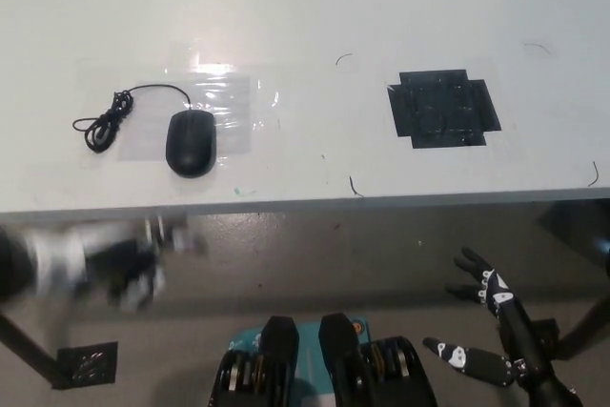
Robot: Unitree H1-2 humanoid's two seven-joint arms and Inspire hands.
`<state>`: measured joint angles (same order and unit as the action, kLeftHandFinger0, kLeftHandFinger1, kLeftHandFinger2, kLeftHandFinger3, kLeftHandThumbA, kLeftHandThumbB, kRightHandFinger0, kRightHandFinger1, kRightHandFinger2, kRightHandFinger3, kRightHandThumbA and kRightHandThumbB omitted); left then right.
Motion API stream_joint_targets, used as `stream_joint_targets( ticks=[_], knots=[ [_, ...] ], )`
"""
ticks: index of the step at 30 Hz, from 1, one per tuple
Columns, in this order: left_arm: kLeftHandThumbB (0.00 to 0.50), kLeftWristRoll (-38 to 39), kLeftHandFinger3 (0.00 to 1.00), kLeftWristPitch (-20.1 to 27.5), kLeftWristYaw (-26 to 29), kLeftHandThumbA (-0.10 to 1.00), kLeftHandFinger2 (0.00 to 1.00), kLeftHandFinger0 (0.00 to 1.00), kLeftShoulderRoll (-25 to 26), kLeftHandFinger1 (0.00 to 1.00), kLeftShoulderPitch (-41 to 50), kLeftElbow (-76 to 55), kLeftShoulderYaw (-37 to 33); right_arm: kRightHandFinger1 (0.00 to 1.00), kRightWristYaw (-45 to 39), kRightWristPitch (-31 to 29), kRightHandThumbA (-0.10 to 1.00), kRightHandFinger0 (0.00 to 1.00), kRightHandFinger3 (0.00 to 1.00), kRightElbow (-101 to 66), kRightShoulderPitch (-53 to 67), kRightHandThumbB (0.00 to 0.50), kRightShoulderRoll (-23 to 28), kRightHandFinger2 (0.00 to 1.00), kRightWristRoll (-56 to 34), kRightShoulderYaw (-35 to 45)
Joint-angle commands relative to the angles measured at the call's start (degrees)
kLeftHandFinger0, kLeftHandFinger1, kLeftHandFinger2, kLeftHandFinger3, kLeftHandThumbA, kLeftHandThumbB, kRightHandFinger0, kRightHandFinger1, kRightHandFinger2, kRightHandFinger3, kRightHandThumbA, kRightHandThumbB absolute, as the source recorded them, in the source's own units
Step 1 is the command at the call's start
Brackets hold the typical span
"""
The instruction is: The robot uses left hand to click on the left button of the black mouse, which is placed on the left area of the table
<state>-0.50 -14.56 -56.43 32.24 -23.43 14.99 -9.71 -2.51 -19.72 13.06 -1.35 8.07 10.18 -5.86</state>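
Left hand (114,259) blurred below table (305,7) edge; mouse (191,142) unobstructed.

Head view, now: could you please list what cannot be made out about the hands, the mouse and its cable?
- Left hand: motion-blurred below the table edge, so its finger pose is unreadable.
- Right hand: low at the right, fingers spread; its arm is cut off by the bottom edge.
- Black mouse: too small and dark to show the line between its buttons.
- Cable: its coiled end is too small to show a plug.
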Motion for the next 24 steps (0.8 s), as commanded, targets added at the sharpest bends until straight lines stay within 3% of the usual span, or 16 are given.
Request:
stream_joint_targets(
  ticks=[1,2,4,5,6,7,8,9,10,12,14,16,19,24],
  knots=[
    [0.448,48.77,1.00,9.98,14.24,1.00,0.07,0.00,-7.62,0.07,44.18,-58.75,7.76,0.72,-0.99,-3.10,0.94,0.74,1.00,-0.49,1.58,0.080,0.23,0.93,-0.75,-0.92],
    [0.273,46.88,1.00,10.37,11.84,1.00,0.30,0.11,-9.64,0.25,43.97,-55.83,8.02,0.72,-1.12,-3.12,0.94,0.74,1.00,-0.51,1.93,0.091,0.28,0.93,-0.96,-0.92],
    [0.373,46.86,1.00,7.75,10.81,1.00,0.14,0.01,-11.98,0.12,45.21,-53.81,7.99,0.72,-1.39,-2.98,0.95,0.73,1.00,-0.73,2.40,0.090,0.42,0.93,-1.11,-0.99],
    [0.416,42.85,1.00,7.45,14.05,1.00,0.09,0.00,-14.24,0.10,47.89,-54.74,9.13,0.72,-1.41,-2.43,0.95,0.74,1.00,-1.18,2.56,0.090,0.46,0.93,-0.95,-0.99],
    [0.432,41.36,1.00,7.22,15.09,1.00,0.11,0.00,-15.15,0.08,48.72,-55.28,9.77,0.72,-1.38,-2.28,0.95,0.74,1.00,-1.27,2.59,0.090,0.44,0.93,-0.92,-0.96],
    [0.395,38.19,1.00,10.23,15.48,1.00,0.13,0.00,-16.85,0.06,49.07,-54.47,10.26,0.73,-1.42,-2.51,0.94,0.74,1.00,-0.93,2.48,0.084,0.41,0.93,-1.13,-0.94],
    [0.415,30.82,1.00,15.46,16.62,1.00,0.17,0.00,-19.48,0.01,49.59,-53.11,11.33,0.73,-1.34,-2.90,0.93,0.74,1.00,-0.46,2.35,0.081,0.30,0.94,-1.33,-0.85],
    [0.393,25.22,1.00,18.65,17.63,1.00,0.19,0.00,-21.33,0.00,49.86,-51.15,12.23,0.73,-1.15,-3.16,0.93,0.74,1.00,-0.16,2.23,0.088,0.19,0.93,-1.18,-0.85],
    [0.381,22.62,1.00,19.21,18.29,1.00,0.22,0.00,-22.86,0.01,49.45,-48.85,12.70,0.72,-0.98,-3.48,0.93,0.74,1.00,0.19,2.04,0.098,0.10,0.93,-1.05,-0.84],
    [0.432,17.63,1.00,18.12,20.05,1.00,0.19,0.00,-25.01,0.00,47.64,-45.06,13.37,0.72,-0.81,-3.63,0.96,0.73,1.00,0.48,1.84,0.107,0.01,0.92,-0.89,-0.83],
    [0.458,12.46,1.00,22.82,21.86,1.00,0.06,0.00,-27.23,0.00,45.15,-38.45,14.60,0.72,-0.77,-3.14,0.99,0.74,1.00,0.03,2.05,0.104,0.07,0.93,-0.44,-0.95],
    [0.415,5.10,1.00,30.65,26.09,1.00,0.06,0.00,-29.30,0.00,41.93,-29.86,16.69,0.72,-0.65,-3.24,0.98,0.74,1.00,0.05,1.84,0.087,-0.22,0.93,-0.50,-0.99],
    [0.324,0.75,1.00,34.74,29.32,1.00,0.11,0.00,-30.04,0.00,37.65,-21.64,18.11,0.71,-0.35,-4.15,0.95,0.73,1.00,0.39,2.47,0.079,-0.26,0.92,-0.38,-1.03],
    [0.319,-2.18,1.00,36.41,33.70,1.00,0.18,0.00,-30.60,0.00,31.63,-13.35,20.08,0.70,-0.40,-3.21,0.97,0.74,1.00,-0.46,2.43,0.094,-0.37,0.92,-0.43,-1.01]
  ],
)
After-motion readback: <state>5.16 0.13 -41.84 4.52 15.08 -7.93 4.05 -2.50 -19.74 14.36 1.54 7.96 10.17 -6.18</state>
